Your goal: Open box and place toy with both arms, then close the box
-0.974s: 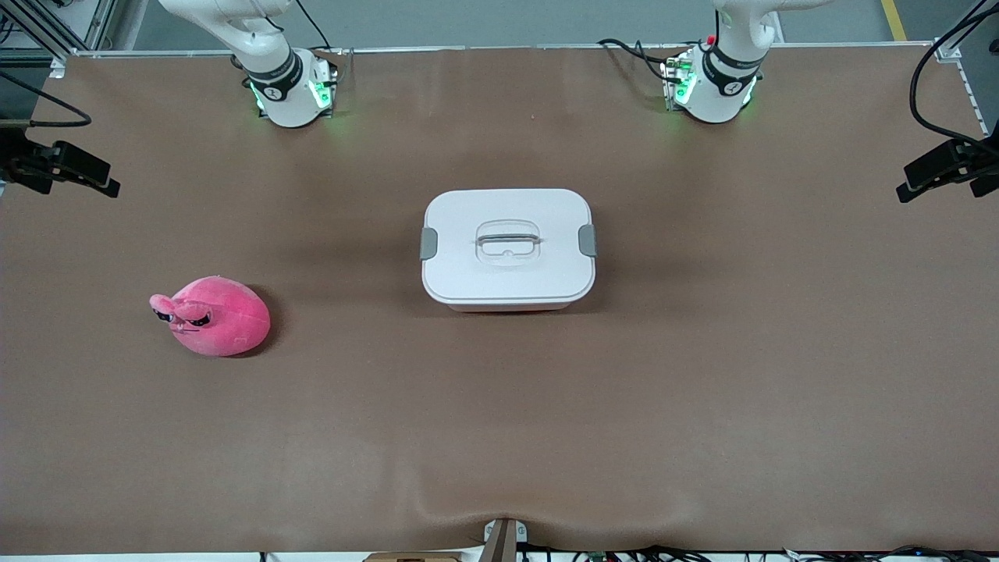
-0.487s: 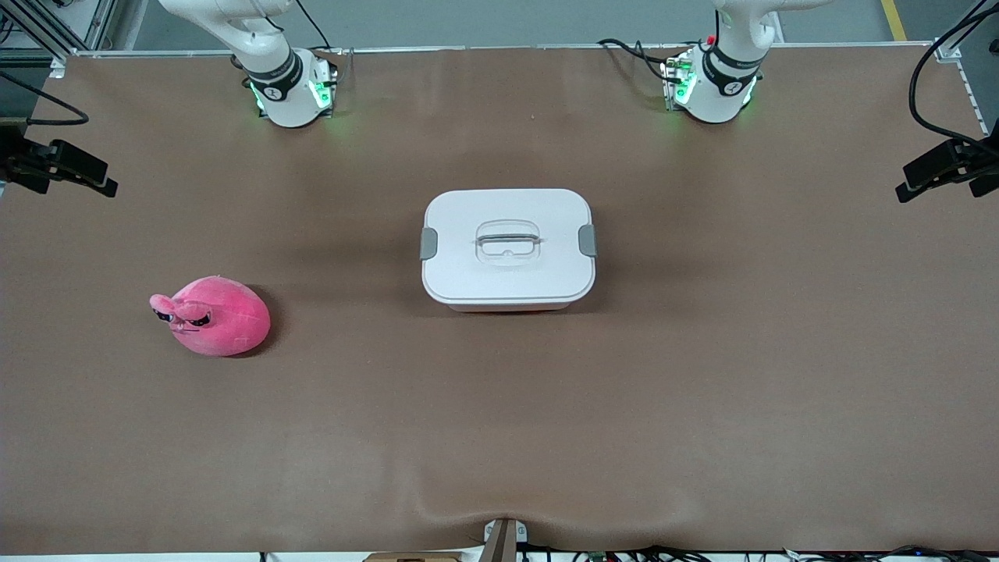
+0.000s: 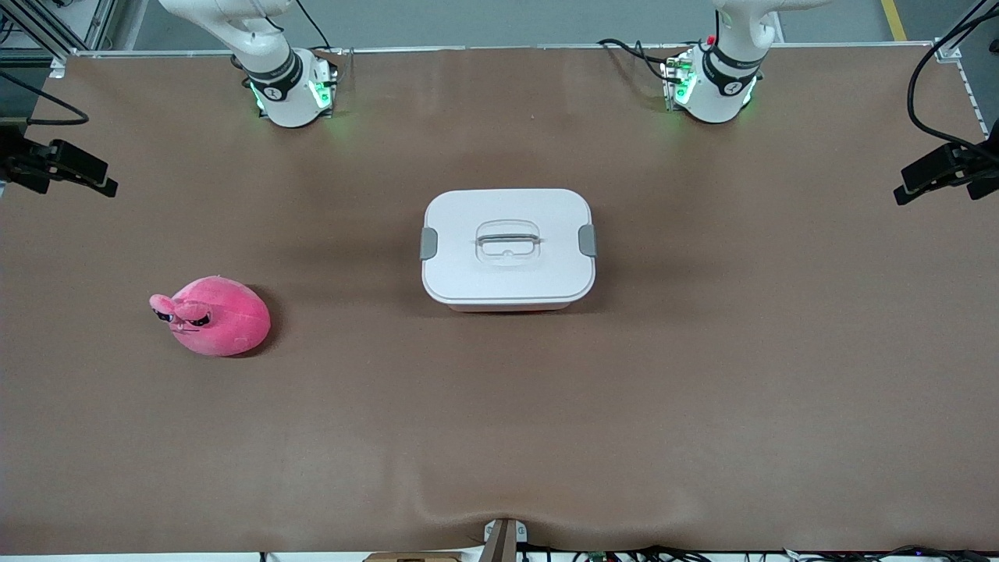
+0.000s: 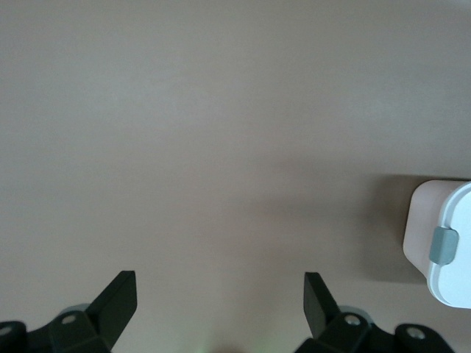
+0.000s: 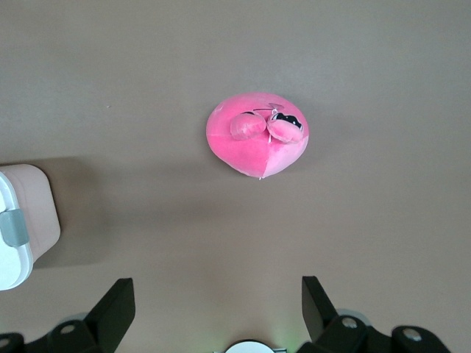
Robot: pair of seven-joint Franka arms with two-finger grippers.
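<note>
The box [image 3: 508,247] stands at the table's middle with its white lid on. A grey clip [image 3: 428,243] sits at each end, and the recessed handle [image 3: 508,239] is on top. The pink plush toy [image 3: 212,316] lies toward the right arm's end, nearer to the front camera than the box. My right gripper [image 5: 218,294] is open and empty, high over bare table between toy [image 5: 257,134] and box [image 5: 26,213]. My left gripper [image 4: 221,287] is open and empty, high over bare table beside the box's clip [image 4: 444,245].
The brown table mat [image 3: 702,390] has a small ripple at its front edge [image 3: 499,511]. Both arm bases [image 3: 289,90] [image 3: 714,86] stand along the table's edge farthest from the front camera. Black hardware shows at both side edges [image 3: 58,168] [image 3: 940,172].
The box and toy have not moved. The black hardware at both side edges of the front view has shifted very slightly.
</note>
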